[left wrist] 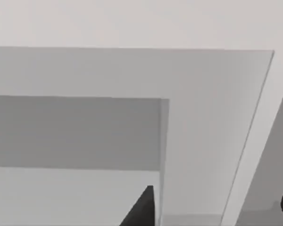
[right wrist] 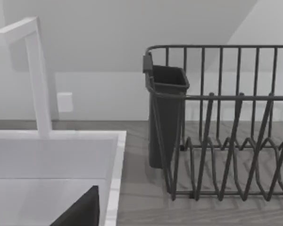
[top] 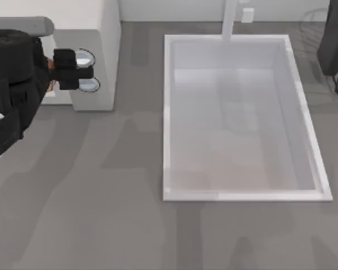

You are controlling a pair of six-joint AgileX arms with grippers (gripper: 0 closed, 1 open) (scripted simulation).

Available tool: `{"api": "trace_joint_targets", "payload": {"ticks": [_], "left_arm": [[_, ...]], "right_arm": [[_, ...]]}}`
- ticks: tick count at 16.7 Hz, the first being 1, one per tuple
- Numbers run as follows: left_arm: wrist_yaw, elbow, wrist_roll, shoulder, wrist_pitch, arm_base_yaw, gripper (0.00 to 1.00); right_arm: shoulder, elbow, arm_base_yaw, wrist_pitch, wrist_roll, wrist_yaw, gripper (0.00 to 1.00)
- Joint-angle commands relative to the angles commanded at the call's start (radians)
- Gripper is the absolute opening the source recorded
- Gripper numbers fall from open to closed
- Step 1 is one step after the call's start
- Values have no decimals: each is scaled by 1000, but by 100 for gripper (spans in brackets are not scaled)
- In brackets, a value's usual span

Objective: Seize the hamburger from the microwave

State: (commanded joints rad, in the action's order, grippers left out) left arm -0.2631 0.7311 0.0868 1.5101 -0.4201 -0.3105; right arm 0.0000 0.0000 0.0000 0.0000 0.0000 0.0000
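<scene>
Reaching left pincer (top: 50, 70) at microwave (top: 104, 50)

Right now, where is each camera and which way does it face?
Top view: overhead, looking down on microwave and sink; left arm at the microwave, right arm out of view.
Left wrist view: on that wrist, facing the microwave's cavity; a bit of left jaws.
Right wrist view: on that wrist, facing sink, faucet, dish rack; a bit of right jaws.
Shared: top and right wrist views both show the sink.
</scene>
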Motion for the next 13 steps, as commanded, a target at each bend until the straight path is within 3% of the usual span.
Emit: {"api": "trace_joint_targets", "payload": {"ticks": [6,13], "left_arm": [[-13,-18,2,151,-129,19,0],[1,-126,0,452,-592,3,0]], "right_arm": [[0,0,0,0,0,0,100],[0,0,0,0,0,0,100]]}}
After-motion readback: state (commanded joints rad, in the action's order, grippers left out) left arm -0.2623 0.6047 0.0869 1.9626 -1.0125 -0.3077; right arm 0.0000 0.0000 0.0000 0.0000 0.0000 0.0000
